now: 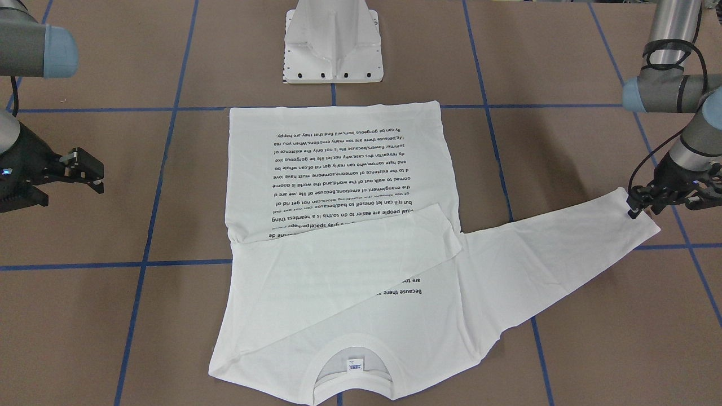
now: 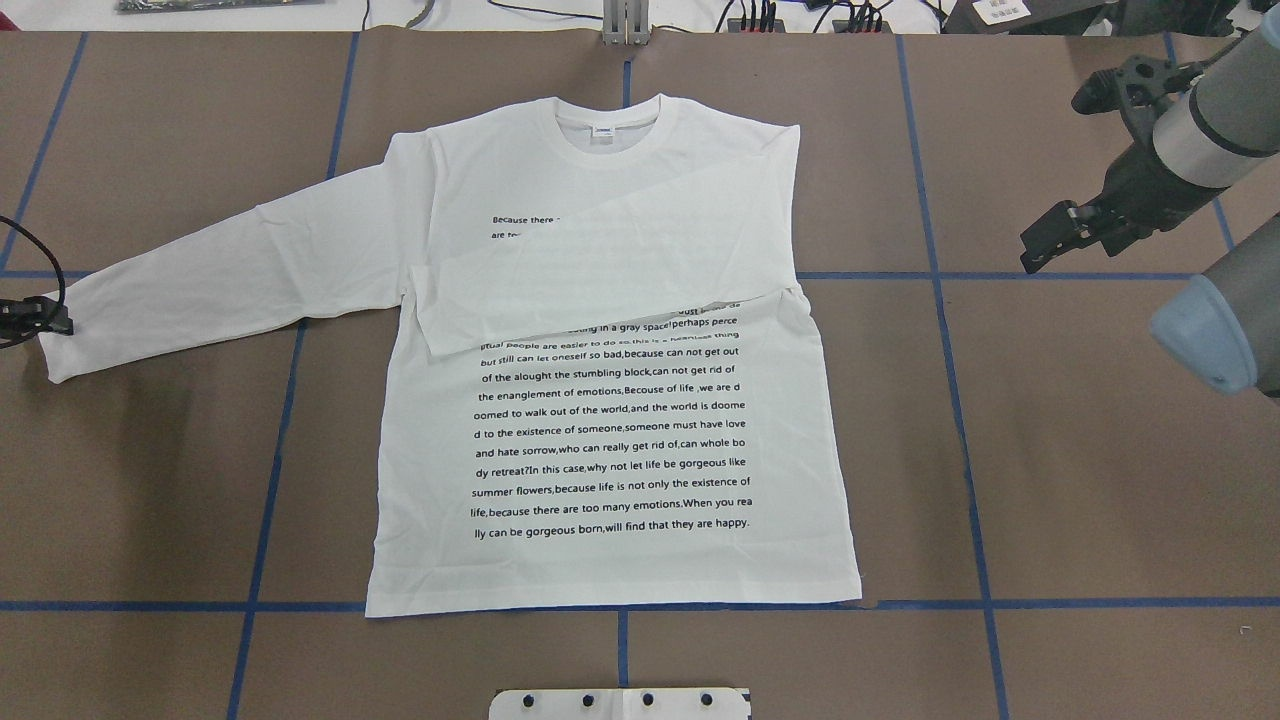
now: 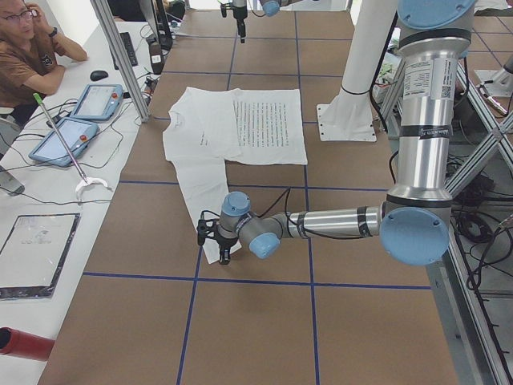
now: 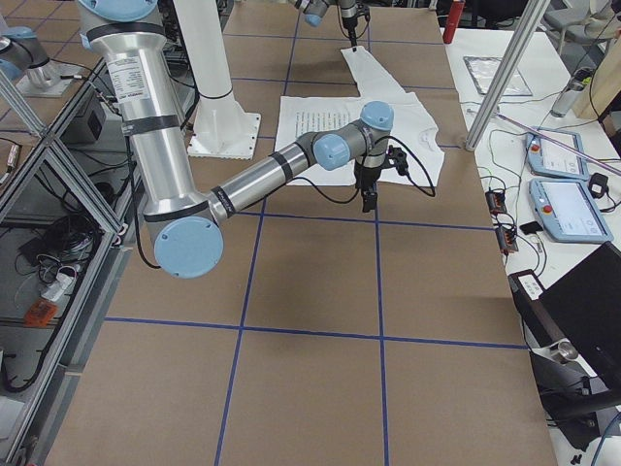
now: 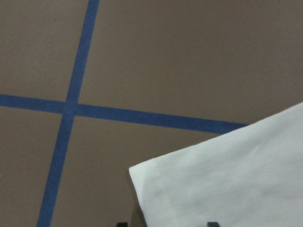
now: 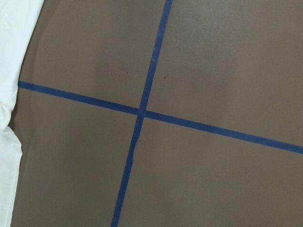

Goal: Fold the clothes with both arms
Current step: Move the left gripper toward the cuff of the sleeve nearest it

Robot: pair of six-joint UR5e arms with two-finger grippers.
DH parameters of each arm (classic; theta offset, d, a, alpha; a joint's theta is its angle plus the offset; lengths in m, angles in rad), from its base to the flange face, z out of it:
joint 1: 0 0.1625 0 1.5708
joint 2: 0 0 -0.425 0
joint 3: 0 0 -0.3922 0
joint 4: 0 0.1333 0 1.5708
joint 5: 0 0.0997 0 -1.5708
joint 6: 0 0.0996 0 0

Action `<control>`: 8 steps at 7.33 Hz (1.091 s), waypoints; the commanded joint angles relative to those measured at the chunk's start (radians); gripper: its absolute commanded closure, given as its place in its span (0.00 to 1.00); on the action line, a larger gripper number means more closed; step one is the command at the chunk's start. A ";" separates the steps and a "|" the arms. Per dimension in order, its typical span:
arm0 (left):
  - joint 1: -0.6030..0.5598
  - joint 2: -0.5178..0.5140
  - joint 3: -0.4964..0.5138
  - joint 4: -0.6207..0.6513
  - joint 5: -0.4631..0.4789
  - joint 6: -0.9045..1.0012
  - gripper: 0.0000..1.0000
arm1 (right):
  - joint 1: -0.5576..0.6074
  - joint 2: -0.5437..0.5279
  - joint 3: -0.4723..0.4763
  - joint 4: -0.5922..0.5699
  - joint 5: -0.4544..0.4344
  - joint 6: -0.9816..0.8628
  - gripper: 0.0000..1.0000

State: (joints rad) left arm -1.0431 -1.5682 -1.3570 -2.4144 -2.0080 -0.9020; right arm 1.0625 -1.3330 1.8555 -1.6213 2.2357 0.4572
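The white long-sleeved shirt point(image 2: 610, 420) lies flat on the brown table, black text up, collar point(image 2: 610, 135) at the far side. One sleeve point(image 2: 600, 275) is folded across the chest. The other sleeve point(image 2: 230, 270) stretches out flat toward my left arm. My left gripper point(image 1: 648, 206) is low over that sleeve's cuff point(image 5: 227, 184). Its fingertips point(image 5: 122, 223) stand wide apart either side of the cuff's corner, so it is open. My right gripper point(image 2: 1055, 235) is open and empty, raised above bare table beside the shirt's other edge point(image 6: 9, 71).
The white flared pedestal point(image 1: 333, 45) stands just behind the shirt's hem. Blue tape lines point(image 6: 142, 113) cross the brown table. A side bench with tablets point(image 3: 80, 120) and a seated person point(image 3: 32, 56) lies beyond the far table edge.
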 commanded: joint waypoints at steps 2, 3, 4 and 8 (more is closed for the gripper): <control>0.002 -0.001 0.001 0.000 0.002 0.000 0.36 | 0.001 -0.002 0.001 0.000 0.001 0.000 0.00; 0.002 -0.001 -0.001 0.000 0.002 0.000 0.36 | 0.001 -0.002 0.001 0.000 0.001 0.000 0.00; 0.003 -0.001 -0.001 0.001 0.002 0.002 0.36 | 0.002 -0.002 0.001 0.000 0.001 0.000 0.00; 0.005 -0.001 -0.001 0.001 0.002 0.000 0.45 | 0.002 -0.003 0.001 0.000 0.001 0.000 0.00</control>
State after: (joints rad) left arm -1.0386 -1.5693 -1.3580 -2.4130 -2.0065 -0.9008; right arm 1.0645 -1.3360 1.8561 -1.6214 2.2365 0.4571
